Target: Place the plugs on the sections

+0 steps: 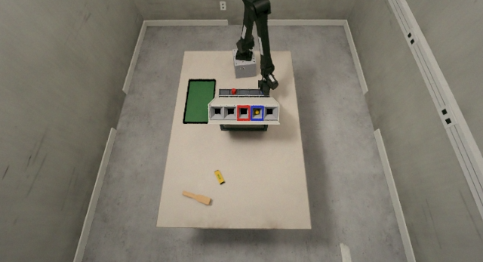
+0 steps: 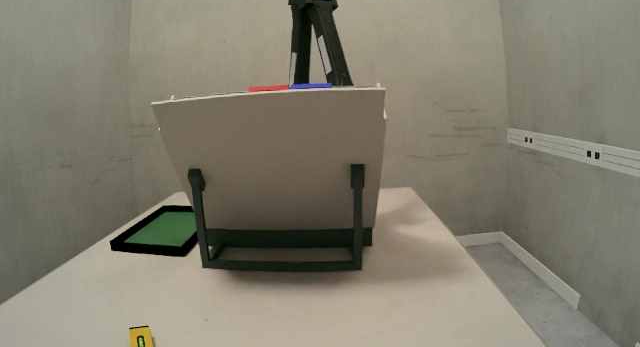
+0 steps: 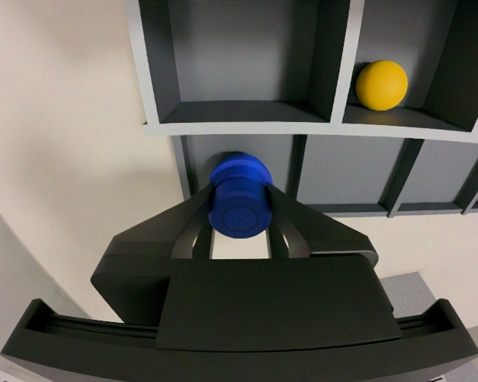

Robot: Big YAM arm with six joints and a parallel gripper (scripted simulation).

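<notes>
My gripper (image 3: 240,191) is shut on the blue plug (image 3: 240,195), seen end-on in the wrist view. It holds the plug over the flat front part (image 3: 237,164) of the end section of the grey catch tray. That end section (image 3: 239,61) behind it looks empty. The section beside it holds a yellow marble (image 3: 381,85). The red plug (image 1: 234,90) sits on a front part further along the tray. In the overhead view the gripper (image 1: 264,89) is low behind the funnel box, whose red-banded funnel (image 1: 243,112) looks empty and whose blue-banded funnel (image 1: 256,112) shows a yellow marble.
A green tray (image 1: 198,100) with a black rim lies beside the funnel box. A yellow block (image 1: 219,177) and a wooden spatula (image 1: 196,197) lie near the table's front. The white cover (image 2: 272,157) on its black stand hides the pipes. The arm's base block (image 1: 244,67) stands behind the tray.
</notes>
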